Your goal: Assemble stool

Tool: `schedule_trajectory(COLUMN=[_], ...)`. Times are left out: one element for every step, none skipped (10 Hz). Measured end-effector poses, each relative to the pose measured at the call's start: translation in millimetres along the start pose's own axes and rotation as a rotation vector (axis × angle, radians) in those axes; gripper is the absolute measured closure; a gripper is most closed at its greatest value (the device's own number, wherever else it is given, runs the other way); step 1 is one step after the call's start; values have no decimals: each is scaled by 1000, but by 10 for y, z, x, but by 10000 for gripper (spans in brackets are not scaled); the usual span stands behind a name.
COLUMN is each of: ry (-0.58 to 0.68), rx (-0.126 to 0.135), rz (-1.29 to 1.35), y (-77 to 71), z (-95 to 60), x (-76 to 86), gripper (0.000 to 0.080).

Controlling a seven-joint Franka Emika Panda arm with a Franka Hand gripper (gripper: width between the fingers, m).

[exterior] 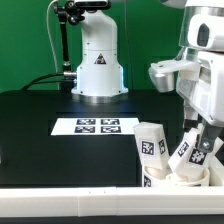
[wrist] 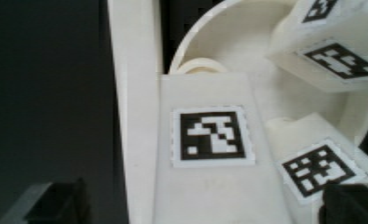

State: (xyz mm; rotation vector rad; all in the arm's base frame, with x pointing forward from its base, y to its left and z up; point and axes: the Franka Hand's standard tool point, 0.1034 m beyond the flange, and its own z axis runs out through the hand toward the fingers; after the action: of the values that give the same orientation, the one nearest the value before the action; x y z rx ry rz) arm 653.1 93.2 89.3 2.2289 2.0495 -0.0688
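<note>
The white round seat (exterior: pixel 178 181) lies at the table's front, on the exterior view's right, against a long white bar. White legs with black-and-white tags stand up from it: one (exterior: pixel 152 146) toward the exterior view's left, and two (exterior: pixel 184 150) (exterior: pixel 199 153) under the hand. My gripper (exterior: pixel 197 134) hangs just above these two, open. In the wrist view a tagged leg (wrist: pixel 211 135) fills the middle and runs down between my spread fingers (wrist: pixel 53 205). My gripper (wrist: pixel 207 206) straddles it with a gap on both sides. Two more legs (wrist: pixel 316 166) (wrist: pixel 334 55) and the seat's rim (wrist: pixel 225 35) show beside it.
The marker board (exterior: pixel 97 126) lies flat in the middle of the black table. The arm's white base (exterior: pixel 97 65) stands at the back. A long white bar (exterior: pixel 90 206) (wrist: pixel 135 70) runs along the front edge, touching the seat.
</note>
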Motion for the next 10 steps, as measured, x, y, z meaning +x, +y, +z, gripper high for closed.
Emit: schedule_trajectory(ry=[-1, -3, -3, -3, -3, -3, -3, -3, -3, -3], rx=[3, 8, 8, 8, 9, 9, 9, 9, 9, 9], rz=[5, 10, 18, 22, 23, 25, 26, 27, 29, 49], y=[-2, -4, 3, 3, 3, 4, 5, 6, 6, 7], z=[15, 35, 40, 40, 42, 43, 43, 44, 44, 44], x=[-12, -56, -93, -93, -98, -104, -109, -113, -116, -119], gripper=[151, 163, 163, 343, 464, 464, 464, 464, 464, 464])
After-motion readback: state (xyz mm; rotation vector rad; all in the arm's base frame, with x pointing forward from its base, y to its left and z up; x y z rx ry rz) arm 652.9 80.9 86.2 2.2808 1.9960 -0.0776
